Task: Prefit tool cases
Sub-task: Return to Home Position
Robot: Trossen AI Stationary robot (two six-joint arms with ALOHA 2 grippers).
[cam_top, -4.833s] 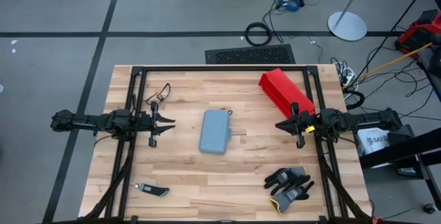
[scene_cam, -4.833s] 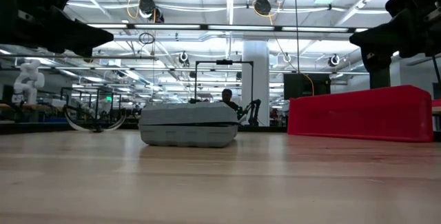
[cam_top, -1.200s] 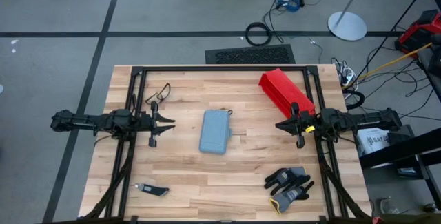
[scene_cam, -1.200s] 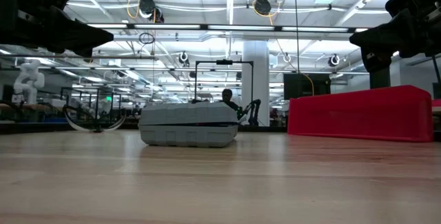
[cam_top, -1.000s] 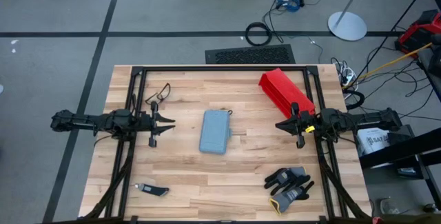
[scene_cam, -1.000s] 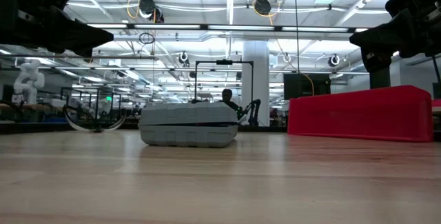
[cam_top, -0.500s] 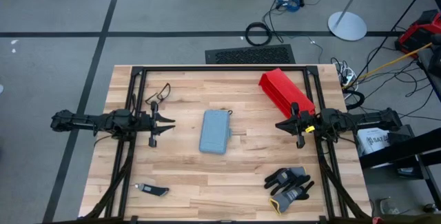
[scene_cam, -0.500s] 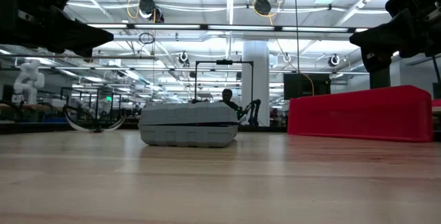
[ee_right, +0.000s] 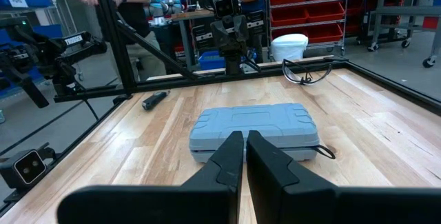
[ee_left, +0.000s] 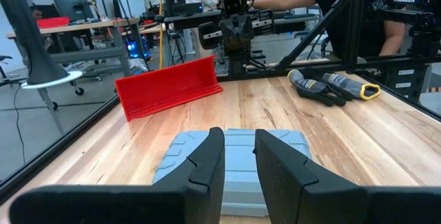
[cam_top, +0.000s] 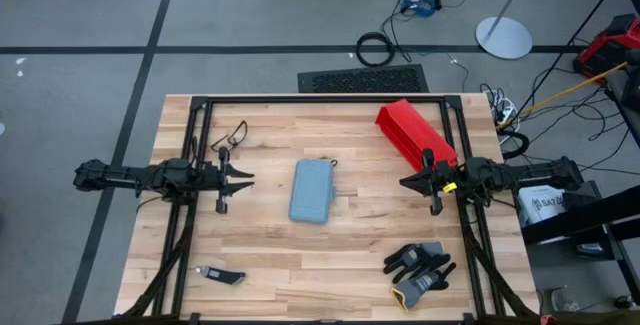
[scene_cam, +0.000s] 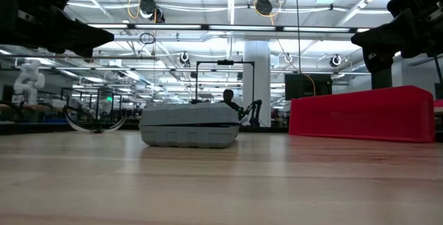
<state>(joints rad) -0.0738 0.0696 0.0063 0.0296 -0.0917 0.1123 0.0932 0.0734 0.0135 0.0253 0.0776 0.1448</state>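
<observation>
1. The left gripper (cam_top: 240,178) hangs over the left side of the table (cam_top: 270,255), pointing right toward the middle. Its fingers are slightly parted, with a narrow gap between them, and they grasp nothing. It sits exactly where it did in the earlier frames.
2. A pair of safety glasses (cam_top: 232,135) lies on the far left part of the table, and a small dark hand tool (cam_top: 220,275) lies near the left front corner. Neither has shifted.
3. The grey-blue case (cam_top: 313,191) lies flat at the middle of the table, between the two grippers and well apart from both. Its lid is down. In the low view it rests level on the wood, unchanged from before.
4. The red bin (cam_top: 412,133) stands on the far right part of the table, apart from the case, in the same spot as earlier.
5. The right gripper (cam_top: 408,179) hangs over the right side of the table, pointing left toward the case. Its fingers are clenched together and hold nothing. It has not moved.
6. A pair of dark gloves (cam_top: 420,270) lies near the right front corner, as before.
</observation>
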